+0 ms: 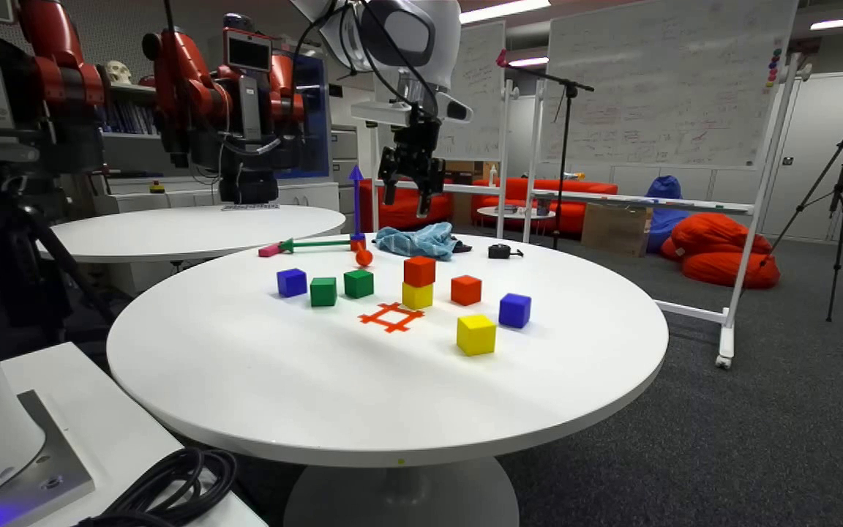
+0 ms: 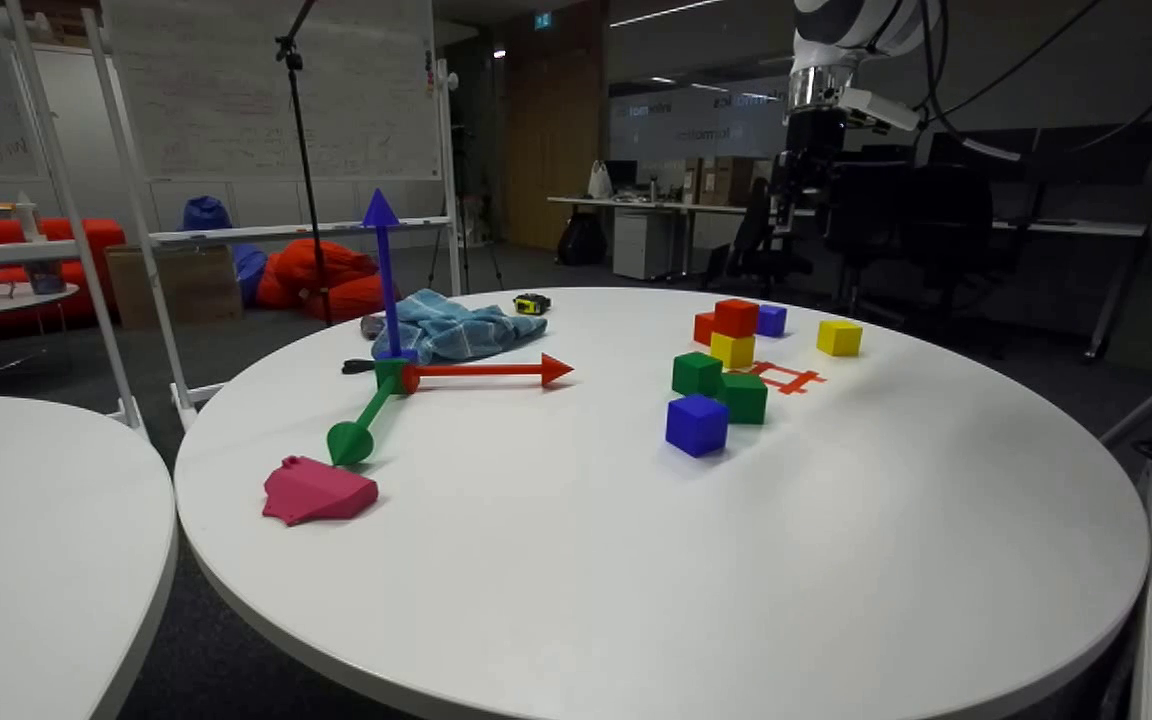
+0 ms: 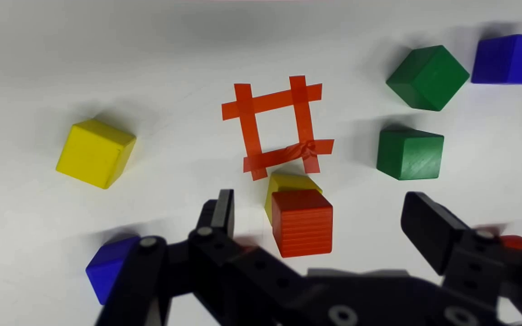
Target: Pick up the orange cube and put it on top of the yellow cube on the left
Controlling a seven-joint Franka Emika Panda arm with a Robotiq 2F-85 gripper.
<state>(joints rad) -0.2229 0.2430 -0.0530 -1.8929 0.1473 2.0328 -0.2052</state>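
The orange cube point(image 1: 419, 271) rests on top of a yellow cube point(image 1: 417, 296), the left one of the two yellow cubes in both exterior views. The same stack shows in an exterior view, with the orange cube point(image 2: 736, 318) above the yellow cube point(image 2: 732, 350). In the wrist view the orange cube point(image 3: 304, 226) hides most of the yellow cube point(image 3: 290, 182) under it. My gripper point(image 1: 407, 199) is open and empty, high above the stack. In the wrist view the open fingers point(image 3: 320, 201) stand apart on either side of the stack, touching nothing.
The second yellow cube point(image 1: 476, 335), a red cube point(image 1: 466, 290), blue cubes point(image 1: 514, 311) and green cubes point(image 1: 323, 291) stand around the stack. A red-orange tape square point(image 1: 393, 317) lies beside it. A blue cloth point(image 2: 456, 328), an arrow model point(image 2: 391, 375) and a pink piece point(image 2: 319, 491) lie farther off.
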